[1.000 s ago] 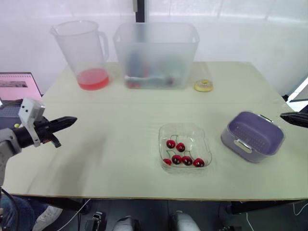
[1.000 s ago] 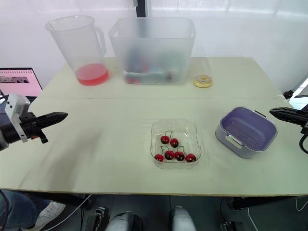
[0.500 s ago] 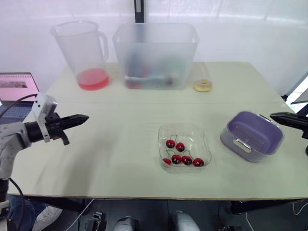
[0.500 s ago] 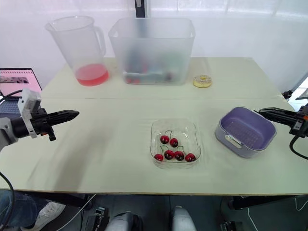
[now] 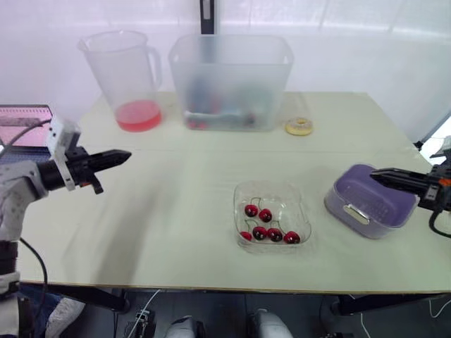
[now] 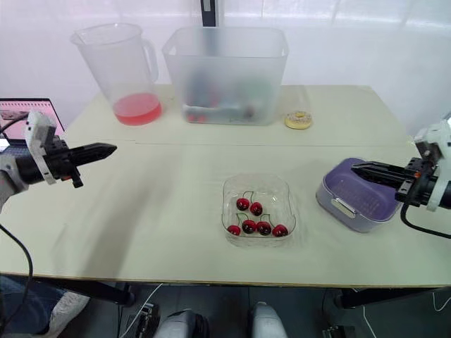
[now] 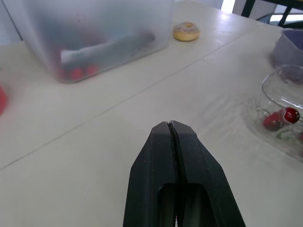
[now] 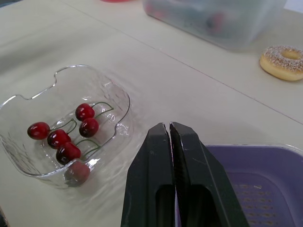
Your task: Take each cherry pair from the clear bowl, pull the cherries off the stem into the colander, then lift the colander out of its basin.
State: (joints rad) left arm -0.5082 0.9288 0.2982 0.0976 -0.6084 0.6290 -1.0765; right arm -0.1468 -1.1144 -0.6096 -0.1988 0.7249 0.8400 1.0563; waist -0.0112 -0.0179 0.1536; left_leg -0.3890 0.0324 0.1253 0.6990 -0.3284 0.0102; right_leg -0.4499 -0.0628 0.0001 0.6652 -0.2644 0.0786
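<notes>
A clear bowl (image 5: 270, 191) in the middle of the table holds several red cherries (image 5: 266, 224) on green stems, also seen in the right wrist view as cherries (image 8: 67, 140). To its right stands the purple colander in its grey basin (image 5: 366, 204). My right gripper (image 5: 375, 174) is shut and empty, its tips hovering over the colander (image 8: 255, 189). My left gripper (image 5: 125, 153) is shut and empty, held above the table's left side, far from the bowl (image 7: 284, 85).
At the back stand a clear jug (image 5: 129, 77) with red liquid and a large frosted tub (image 5: 231, 81). A small doughnut (image 5: 299, 127) lies to the tub's right. A laptop (image 5: 21, 121) sits off the table's left edge.
My right gripper has moved left, from beside the colander to over it. My left gripper has risen slightly and edged towards the table's middle.
</notes>
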